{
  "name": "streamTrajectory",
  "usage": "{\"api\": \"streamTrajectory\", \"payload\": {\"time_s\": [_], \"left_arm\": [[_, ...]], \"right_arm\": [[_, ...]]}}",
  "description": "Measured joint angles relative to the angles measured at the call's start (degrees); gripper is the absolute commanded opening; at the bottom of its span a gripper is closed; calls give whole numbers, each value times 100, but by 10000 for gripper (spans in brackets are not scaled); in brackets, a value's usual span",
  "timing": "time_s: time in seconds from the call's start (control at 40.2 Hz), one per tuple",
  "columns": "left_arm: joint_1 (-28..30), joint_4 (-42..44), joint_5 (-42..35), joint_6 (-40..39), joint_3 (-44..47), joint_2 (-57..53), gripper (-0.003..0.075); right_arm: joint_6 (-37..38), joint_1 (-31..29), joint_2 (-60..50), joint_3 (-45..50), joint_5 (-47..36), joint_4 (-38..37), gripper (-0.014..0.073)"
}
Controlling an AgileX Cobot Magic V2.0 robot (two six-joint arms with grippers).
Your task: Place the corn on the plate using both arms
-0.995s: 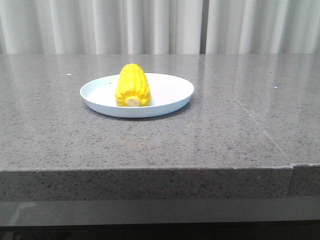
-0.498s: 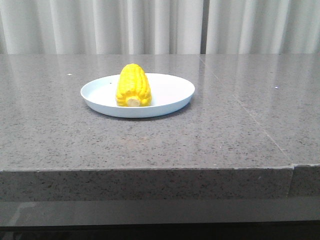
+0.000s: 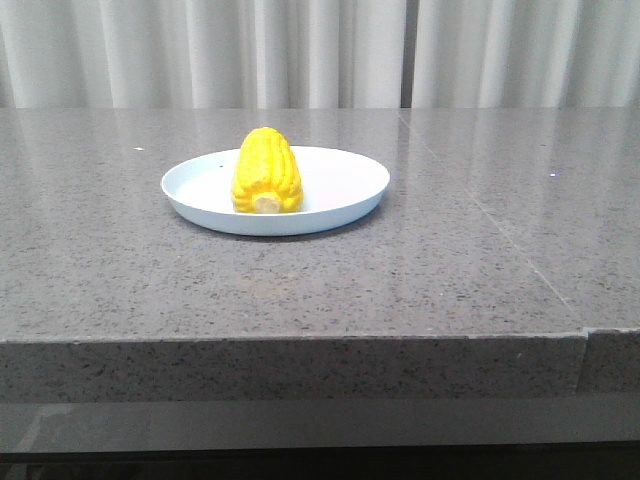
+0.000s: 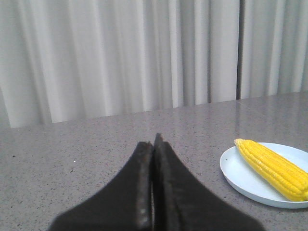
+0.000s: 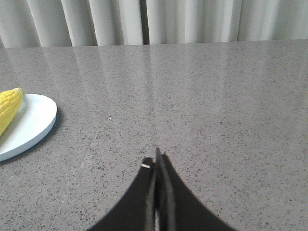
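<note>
The yellow corn (image 3: 266,172) lies on the pale-blue plate (image 3: 345,185) on the grey stone table, its pale stalk end toward the camera. Neither arm shows in the front view. In the left wrist view my left gripper (image 4: 154,139) is shut and empty, well short of the plate (image 4: 240,175) and corn (image 4: 274,166). In the right wrist view my right gripper (image 5: 158,154) is shut and empty above bare table; the plate (image 5: 29,125) and the corn's tip (image 5: 9,108) sit off to one side at the frame edge.
The grey speckled table (image 3: 450,260) has a front edge near the camera and a seam line (image 3: 500,240) running across its right part. White curtains (image 3: 320,50) hang behind the table.
</note>
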Motion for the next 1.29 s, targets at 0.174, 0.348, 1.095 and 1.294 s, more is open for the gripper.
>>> {"api": "streamTrajectory", "payload": {"time_s": [0.174, 0.348, 1.095, 1.294], "left_arm": [[0, 0, 0, 0, 0, 0, -20], [0, 0, 0, 0, 0, 0, -20], [1120, -237, -816, 0, 2078, -510, -20], [1122, -295, -1244, 0, 2371, -510, -20]], "right_arm": [[0, 0, 0, 0, 0, 0, -122], [0, 0, 0, 0, 0, 0, -122], [-3, 0, 0, 0, -22, -12, -122], [-3, 0, 0, 0, -22, -12, -122]]}}
